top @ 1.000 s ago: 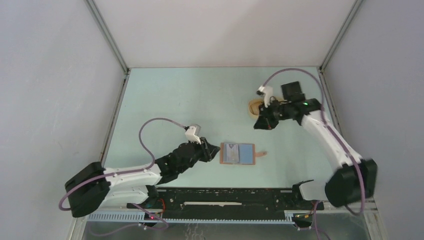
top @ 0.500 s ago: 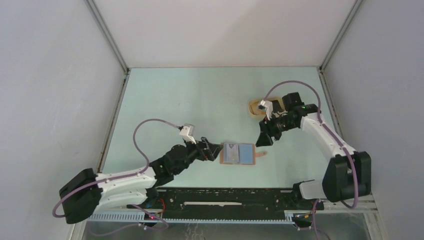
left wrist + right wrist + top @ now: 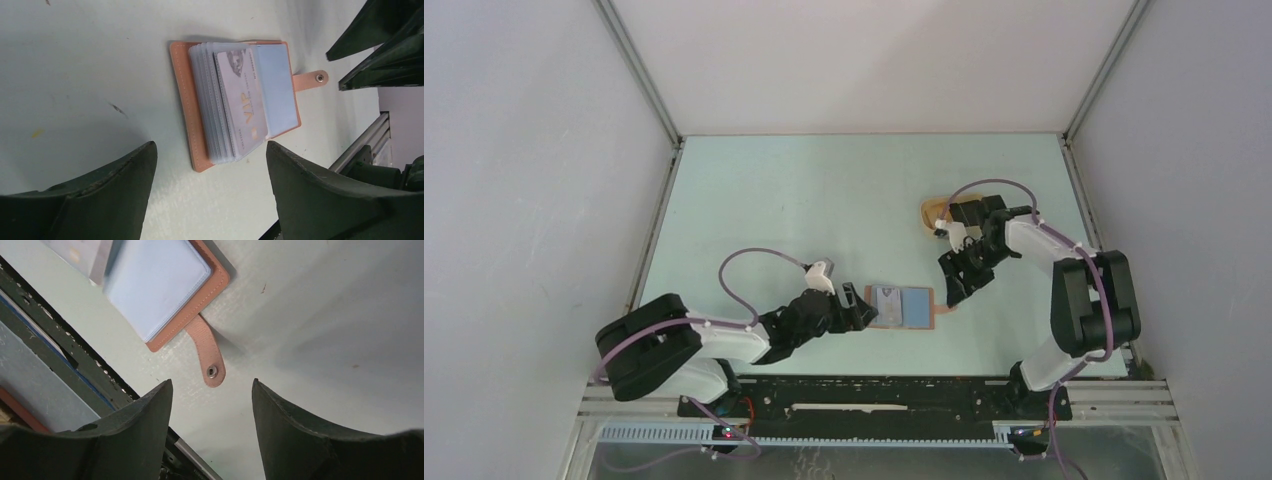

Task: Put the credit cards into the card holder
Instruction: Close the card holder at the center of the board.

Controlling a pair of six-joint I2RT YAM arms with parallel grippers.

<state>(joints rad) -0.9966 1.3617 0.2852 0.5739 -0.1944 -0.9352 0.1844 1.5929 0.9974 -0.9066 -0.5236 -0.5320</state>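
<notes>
Card holder [image 3: 902,307]: one, lying open and flat on the table [image 3: 824,200], near the front edge and between your two arms.

Top view. Its long axis runs left to right and its strap tab [image 3: 947,307] points right. You have one pale card [image 3: 886,303] showing on its left half and one tan tray [image 3: 934,213] farther back on the right. Your left gripper [image 3: 861,306] sits just beside the holder's left edge. Your right gripper [image 3: 954,290] hangs just beside the tab end.

Left wrist view. You see the holder [image 3: 182,90] with a fanned stack of clear sleeves [image 3: 205,110], too close-packed to count. The top one holds one card [image 3: 242,100] marked VIP, its long axis across the holder's. The tab [image 3: 312,79] lies flat. Your left gripper [image 3: 210,200] is spread wide and holds nothing.

Right wrist view. You see the holder's blue-grey right half [image 3: 155,285] and the tab [image 3: 207,357] with its one snap. Your right gripper [image 3: 212,430] is spread wide above the tab, holding nothing.
</notes>
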